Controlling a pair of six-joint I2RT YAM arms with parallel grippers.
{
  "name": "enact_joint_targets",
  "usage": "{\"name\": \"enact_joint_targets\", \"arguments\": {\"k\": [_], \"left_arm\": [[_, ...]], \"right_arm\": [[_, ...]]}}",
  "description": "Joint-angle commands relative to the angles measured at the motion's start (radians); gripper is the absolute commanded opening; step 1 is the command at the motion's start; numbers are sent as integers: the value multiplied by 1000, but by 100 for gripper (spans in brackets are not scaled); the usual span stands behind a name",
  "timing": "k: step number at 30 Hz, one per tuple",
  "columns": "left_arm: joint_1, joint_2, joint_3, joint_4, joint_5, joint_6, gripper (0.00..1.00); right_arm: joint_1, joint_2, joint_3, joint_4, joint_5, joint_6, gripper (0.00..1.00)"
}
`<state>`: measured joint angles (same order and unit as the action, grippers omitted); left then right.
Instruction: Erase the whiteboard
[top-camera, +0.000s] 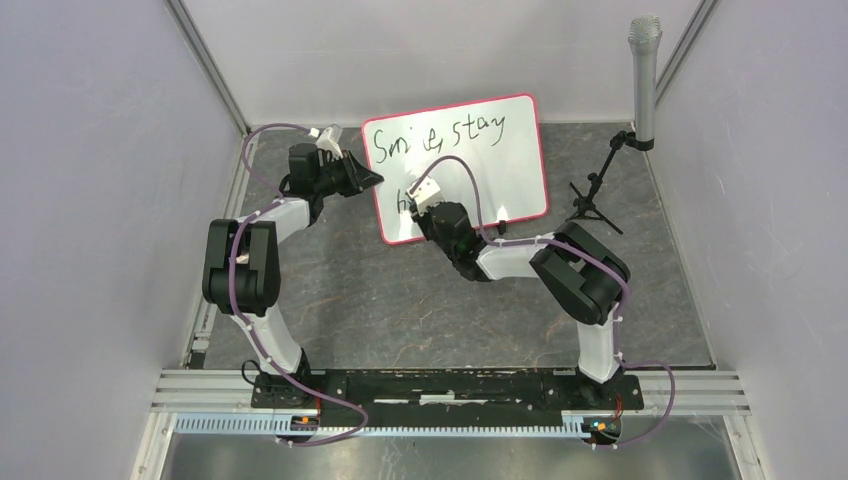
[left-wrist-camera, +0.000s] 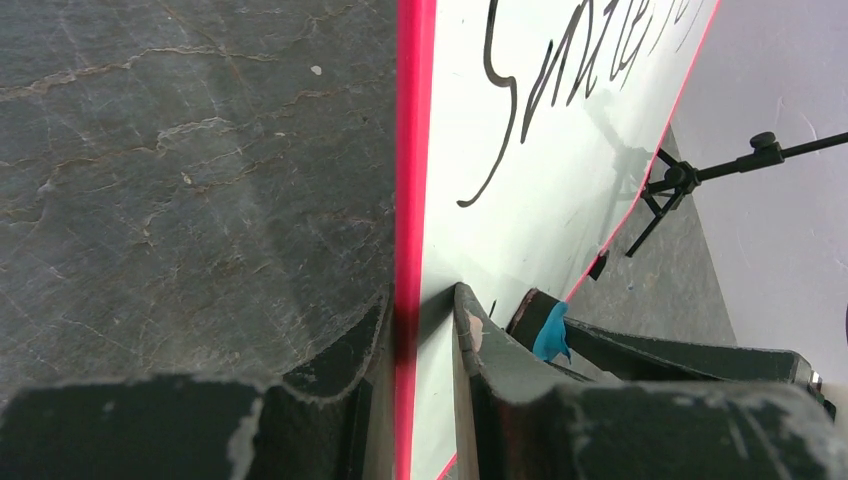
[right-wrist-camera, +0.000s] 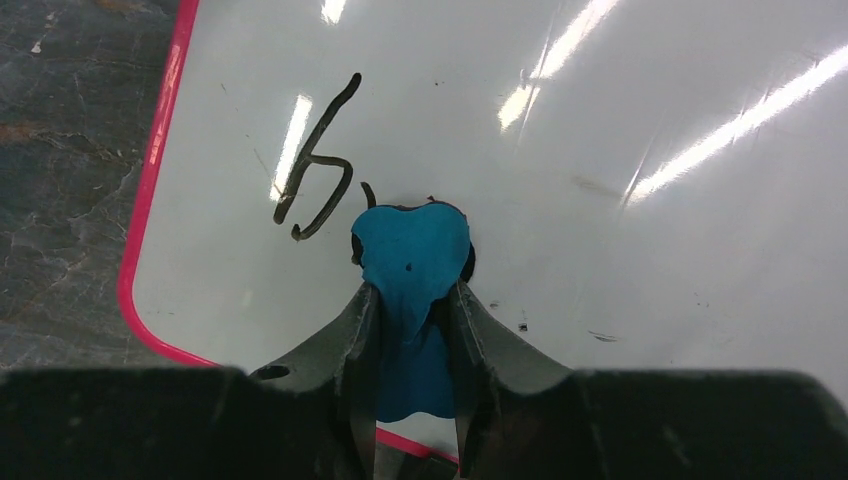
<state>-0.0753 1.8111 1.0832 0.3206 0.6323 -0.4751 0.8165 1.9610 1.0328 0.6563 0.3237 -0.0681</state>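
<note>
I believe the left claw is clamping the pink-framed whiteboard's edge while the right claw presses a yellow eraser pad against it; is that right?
Not quite: the soft eraser pad in the right claw is blue, not yellow, as the right wrist view shows. The left claw does clamp the edge of the glossy pink-framed whiteboard.

Pale lavender walls (top-camera: 90, 200) enclosed a dark, cracked stone-look bench (top-camera: 400, 300), a grey microphone (top-camera: 645, 75) standing on a black stand (top-camera: 595, 195) at right.
</note>
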Motion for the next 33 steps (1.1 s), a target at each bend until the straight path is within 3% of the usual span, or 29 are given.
{"name": "enact_joint_targets", "arguments": {"k": [1,9,14,26,33], "left_arm": [[-5,-46,-3,1,-40,52,2],[-3,-45,-2,-11,-51,57,2],[-3,-42,1,-16,-49,60,2],[-3,-44,1,-15,-46,60,2],[-3,-53,3,-15,-46,58,2]], "right_arm": [[-44,0,10,-72,42,14,0],[-212,-87,-134,-55,80,67,0],[-239,-91,-154,-61,76,49,0],[-1,33,46,-118,14,-6,0],[28,80,143,-153,-15,14,0]]}}
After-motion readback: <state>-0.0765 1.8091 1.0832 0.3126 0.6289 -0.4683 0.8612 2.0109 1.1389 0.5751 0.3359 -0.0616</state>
